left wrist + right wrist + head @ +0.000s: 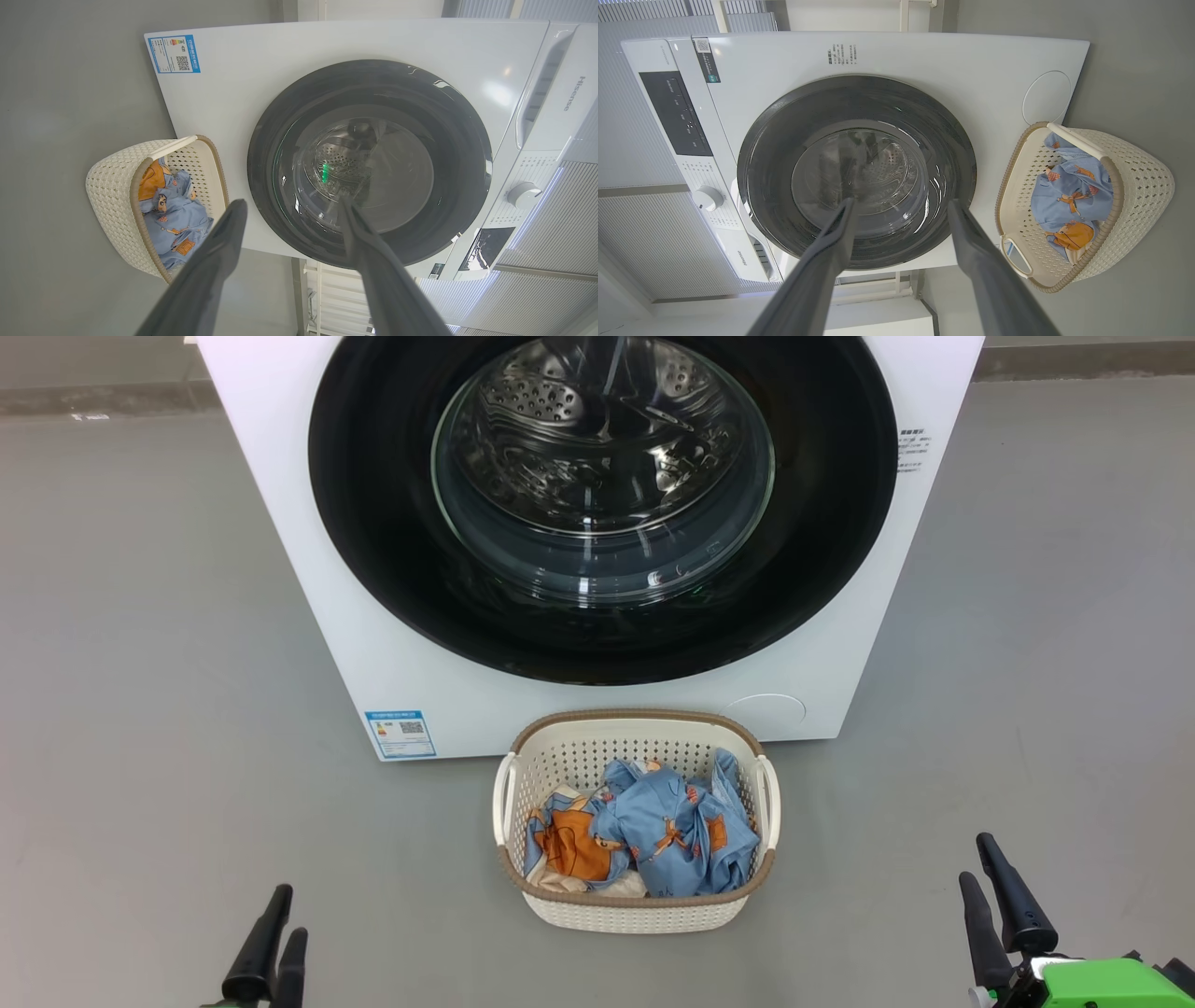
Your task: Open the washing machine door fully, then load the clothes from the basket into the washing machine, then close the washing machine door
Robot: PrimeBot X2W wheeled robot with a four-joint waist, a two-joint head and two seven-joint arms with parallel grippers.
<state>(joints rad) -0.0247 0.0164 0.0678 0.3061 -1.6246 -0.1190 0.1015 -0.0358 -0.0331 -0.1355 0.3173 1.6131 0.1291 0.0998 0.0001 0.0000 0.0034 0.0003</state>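
Head view first: the washing machine (308, 569) stands square ahead on the grey floor (140, 709), and the washing machine door (373, 523) is shut flat against its front, the steel drum showing through the glass. So we're at the very first step, door opening, and nothing has been touched. The basket (635, 717) sits just in front of the machine, below the door, with the clothes (667, 826) heaped inside: blue bear-print pieces and a bit of cream at the near left. The left gripper (288, 912) waits low on the left and the right gripper (976, 859) low on the right. Both are well back from the machine, and neither is carrying anything.

Over to the left wrist view: the left gripper's (292, 201) two dark fingers are spread wide with nothing between them, aimed at the door glass. The basket is off to one side, a blue label (174, 53) marks the machine's corner, and a white dial (523, 193) and dark control panel (486, 247) sit at the far end.

Right wrist view: the right gripper (901, 201) is also splayed wide and empty, looking straight at the door. The basket is beside the round service flap (1046, 98).

What's next, by my reading: one arm has to reach in, catch the edge of the black rim and swing the door out. I can't make out a handle or recess from here, so finding the pull point is the tricky part. The basket, parked close under the door, crowds any low approach.
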